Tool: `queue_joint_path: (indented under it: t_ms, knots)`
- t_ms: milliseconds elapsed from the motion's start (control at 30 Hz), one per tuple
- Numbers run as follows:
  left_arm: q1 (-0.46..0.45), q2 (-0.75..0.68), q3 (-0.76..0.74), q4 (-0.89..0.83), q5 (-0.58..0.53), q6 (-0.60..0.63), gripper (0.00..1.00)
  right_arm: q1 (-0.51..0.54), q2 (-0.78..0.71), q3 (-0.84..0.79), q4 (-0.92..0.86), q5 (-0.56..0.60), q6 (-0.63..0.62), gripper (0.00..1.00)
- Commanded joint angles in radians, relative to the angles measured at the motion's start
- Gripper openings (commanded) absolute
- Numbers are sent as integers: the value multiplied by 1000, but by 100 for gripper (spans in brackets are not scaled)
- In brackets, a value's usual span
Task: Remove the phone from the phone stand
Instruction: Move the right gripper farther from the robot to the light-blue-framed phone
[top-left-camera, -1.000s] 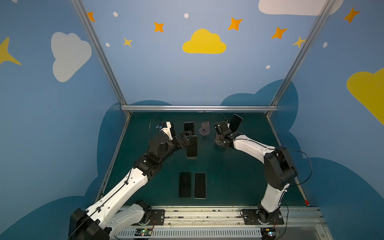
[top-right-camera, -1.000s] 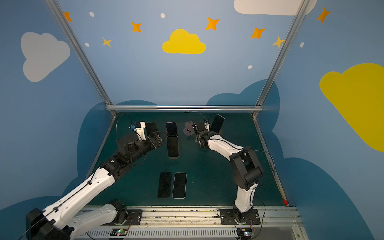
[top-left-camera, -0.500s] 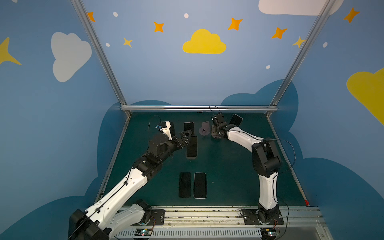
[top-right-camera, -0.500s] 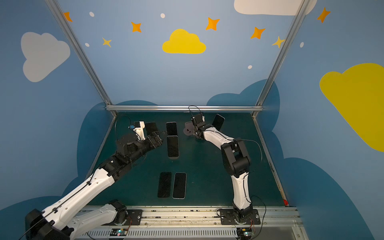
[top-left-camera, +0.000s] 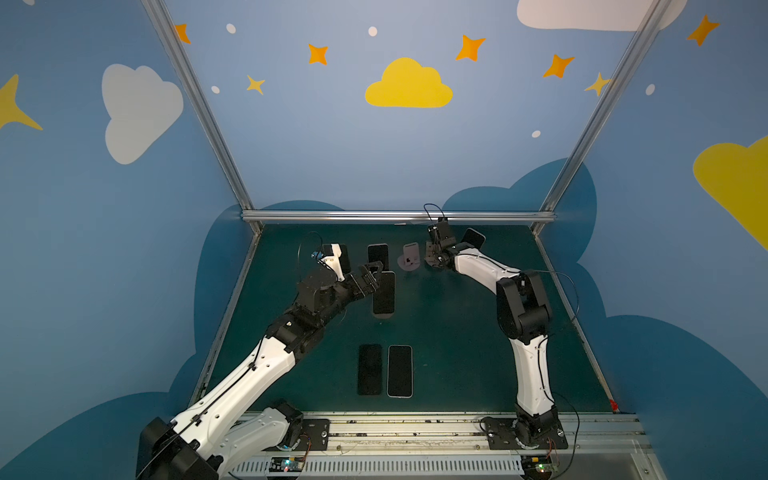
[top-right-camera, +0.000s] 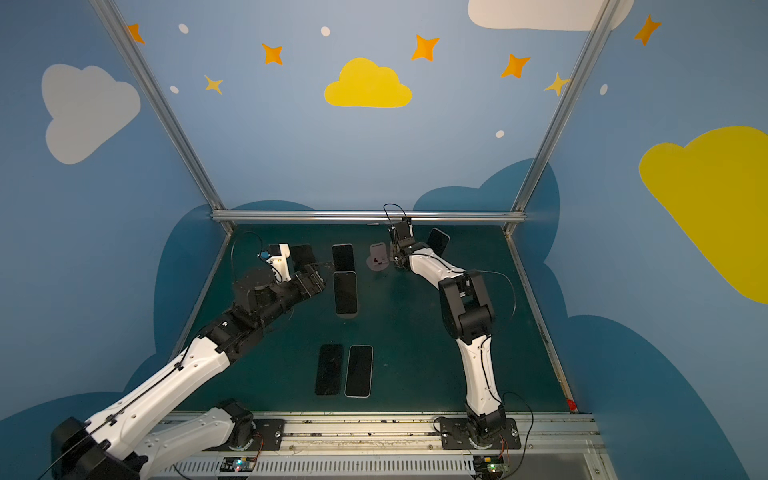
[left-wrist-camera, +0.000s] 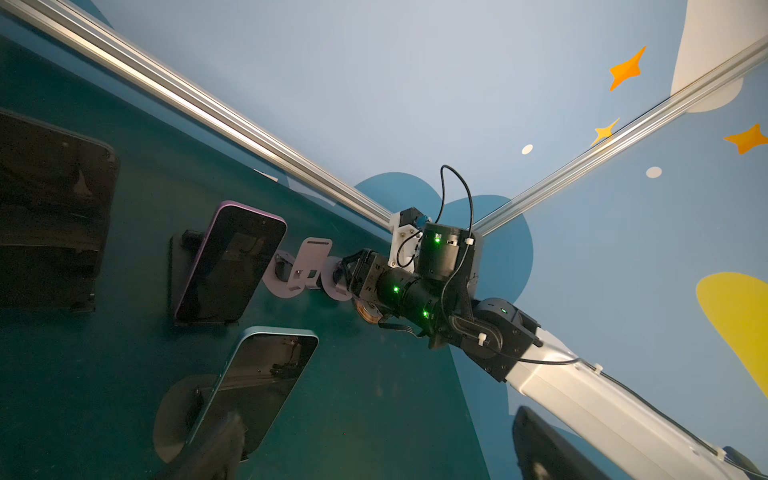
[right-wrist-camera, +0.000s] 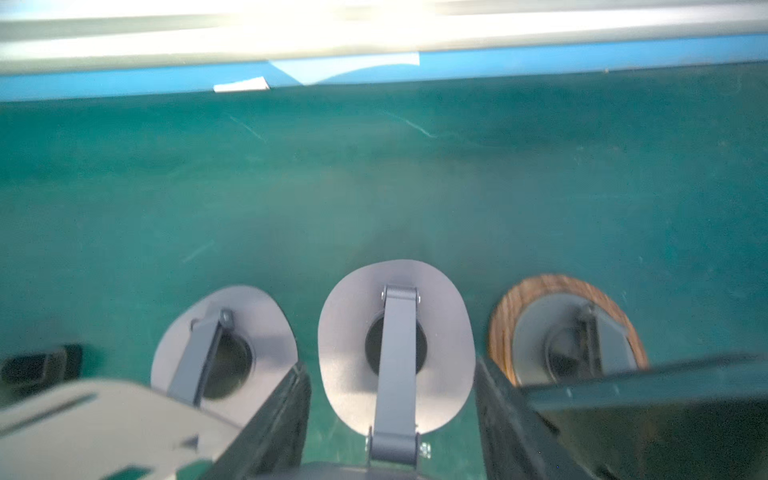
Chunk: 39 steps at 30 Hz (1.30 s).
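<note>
While the phone (top-left-camera: 383, 293) leans in its phone stand (top-left-camera: 382, 316), blue-edged with the screen facing up, the removal is judged to be at the approach stage: nothing grips the phone yet. In the left wrist view the phone (left-wrist-camera: 266, 386) lies ahead of the left gripper's jaws, close to one blurred finger (left-wrist-camera: 216, 453) and well apart from the opposite finger (left-wrist-camera: 548, 449). The left gripper (top-left-camera: 371, 276) has its jaws spread wide and holds nothing. In a top view the left gripper (top-right-camera: 316, 277) hangs just beside the phone's upper long edge.

Next move, as a judgement:
- Bring the jaws across the phone's width, one finger on each long edge.
- Close, then lift along the cradle's slope to clear the lower lip. A sideways pull would likely tip the round base.

Beyond the open jaws a purple-edged phone (left-wrist-camera: 230, 266) rests on a black stand (left-wrist-camera: 183, 257), then comes an empty grey stand (left-wrist-camera: 309, 262). The right gripper (right-wrist-camera: 391, 365) has its jaws drawn in on the head of a second grey stand (right-wrist-camera: 353, 311), one finger on each side of its hinge arm. Outside one of these fingers sits the empty stand's base. Outside the other, a wood-based stand (right-wrist-camera: 569, 328) carries a dark phone (right-wrist-camera: 665, 424). Two phones (top-left-camera: 370, 370) (top-left-camera: 400, 371) lie flat on the green table (top-left-camera: 478, 353), back toward the arm bases.
</note>
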<state>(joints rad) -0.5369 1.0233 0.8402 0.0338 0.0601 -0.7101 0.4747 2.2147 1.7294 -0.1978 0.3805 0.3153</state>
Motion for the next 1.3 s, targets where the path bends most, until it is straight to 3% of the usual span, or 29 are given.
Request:
queue_joint_path:
  t_ms: [0, 333, 567, 733, 933, 1267]
  knots:
    - [3, -4, -7, 23, -11, 21, 100, 2, 37, 42, 69, -6, -35, 54]
    - [5, -2, -7, 26, -2, 17, 100, -2, 105, 142, 9, -16, -39, 56]
    - [4, -3, -8, 26, 0, 14, 100, -4, 123, 196, -36, -30, -42, 71]
    - [5, -2, -6, 26, 3, 10, 100, -4, 115, 225, -60, -31, -49, 74]
    - [7, -7, -9, 27, 2, 9, 100, 8, 42, 222, -66, 39, -78, 80]
    - [9, -20, -8, 31, 11, 4, 100, 67, -243, 97, -2, 147, -95, 86]
